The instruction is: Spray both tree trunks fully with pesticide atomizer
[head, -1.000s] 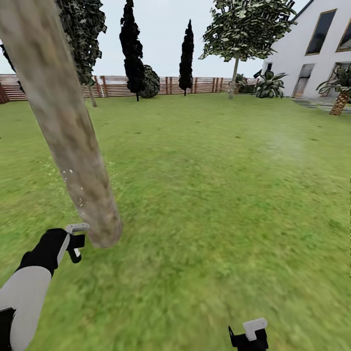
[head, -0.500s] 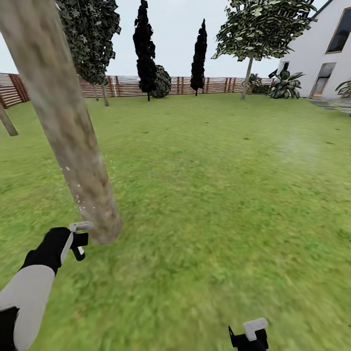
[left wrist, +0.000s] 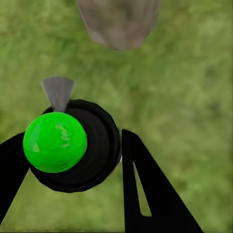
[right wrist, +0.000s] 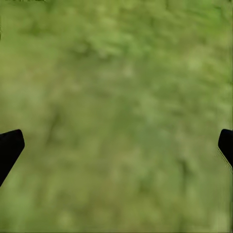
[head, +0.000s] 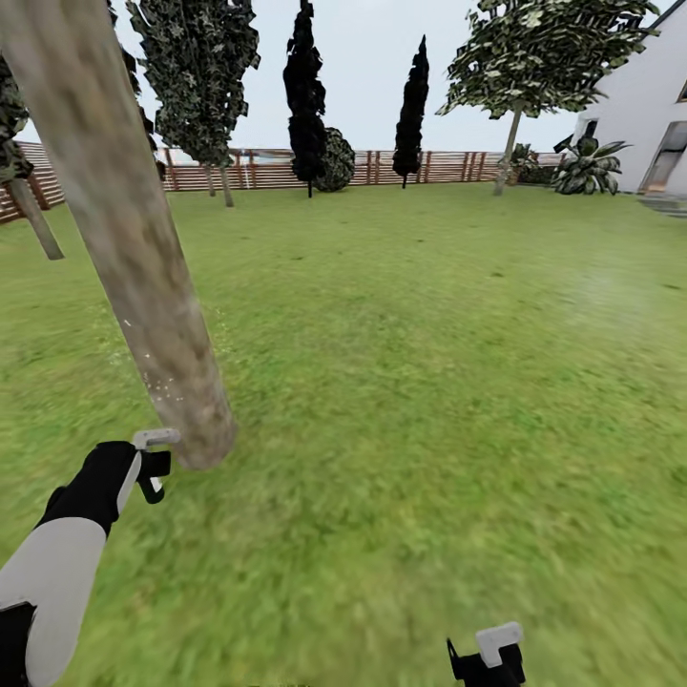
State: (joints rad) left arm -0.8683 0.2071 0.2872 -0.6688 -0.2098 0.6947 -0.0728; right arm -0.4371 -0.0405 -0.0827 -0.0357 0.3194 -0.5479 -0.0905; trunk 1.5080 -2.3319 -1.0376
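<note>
Left gripper [head: 151, 468]: fingers clamped on the atomizer [left wrist: 73, 145], held just beside the base of the near tree trunk [head: 124, 239], nozzle toward it.
Step judged: spraying this trunk; white specks show low on the bark.
Next: sweep higher, then the second tree [head: 549, 57], well apart.
Right gripper [right wrist: 116, 141]: fingers apart, empty, over lawn [head: 429, 382].

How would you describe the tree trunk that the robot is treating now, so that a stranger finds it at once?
On the green lawn, look to the near left, just beyond the left hand. There the tree trunk rises: a thick, pale grey-brown column leaning across the head view. The other trees stand far back, by the wooden fence.
</note>
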